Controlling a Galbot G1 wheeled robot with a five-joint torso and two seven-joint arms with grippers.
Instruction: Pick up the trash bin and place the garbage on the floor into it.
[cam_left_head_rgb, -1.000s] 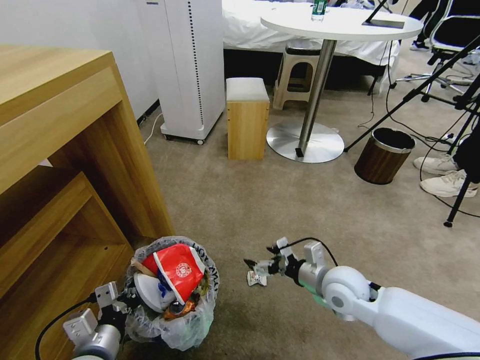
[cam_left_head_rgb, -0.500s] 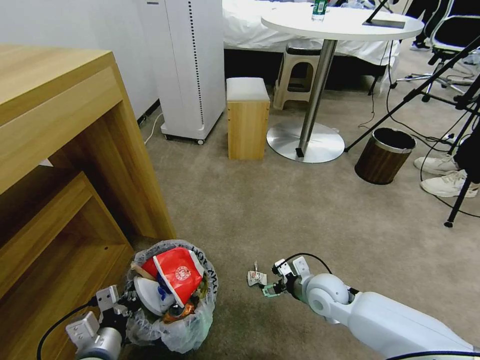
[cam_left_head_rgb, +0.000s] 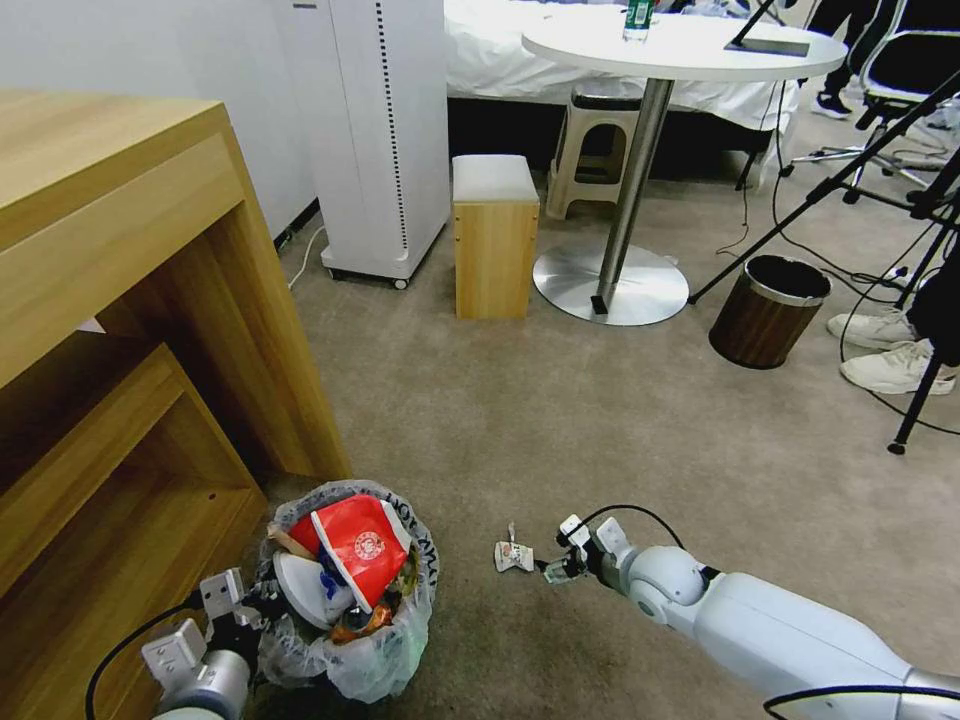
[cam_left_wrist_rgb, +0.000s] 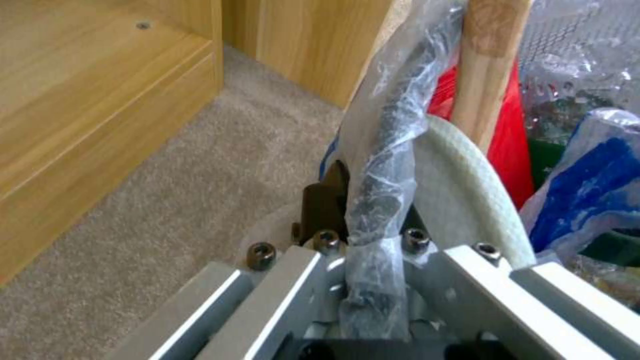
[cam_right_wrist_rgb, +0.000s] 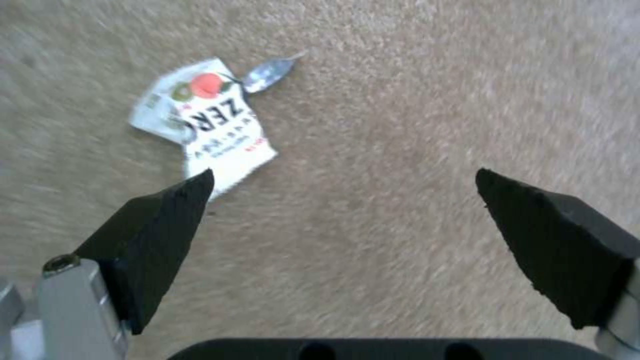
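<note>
Left gripper (cam_left_head_rgb: 250, 615) stays clamped on the rim of the round, bag-lined trash bin (cam_left_head_rgb: 350, 590), already heaped with red and white litter; right gripper (cam_left_head_rgb: 553, 571), lower than a second ago, hangs fingers spread just beside the crumpled white printed wrapper (cam_left_head_rgb: 513, 556) on the beige carpet floor (cam_left_head_rgb: 600, 420); pickup appears imminent.

Matt black wedge pads (cam_right_wrist_rgb: 160, 235) on the right gripper (cam_right_wrist_rgb: 343, 210), bare metal mounts behind them, over short-pile beige carpet (cam_right_wrist_rgb: 413, 100), rough and dull. Just ahead of the pads, a crumpled white printed wrapper (cam_right_wrist_rgb: 207, 120), papery with a foil-bright scrap. At the left gripper (cam_left_wrist_rgb: 373, 280), brushed aluminium plates pinch crinkly, glossy translucent bag plastic (cam_left_wrist_rgb: 387, 165), matt pale wood stick (cam_left_wrist_rgb: 490, 65) beyond.
</note>
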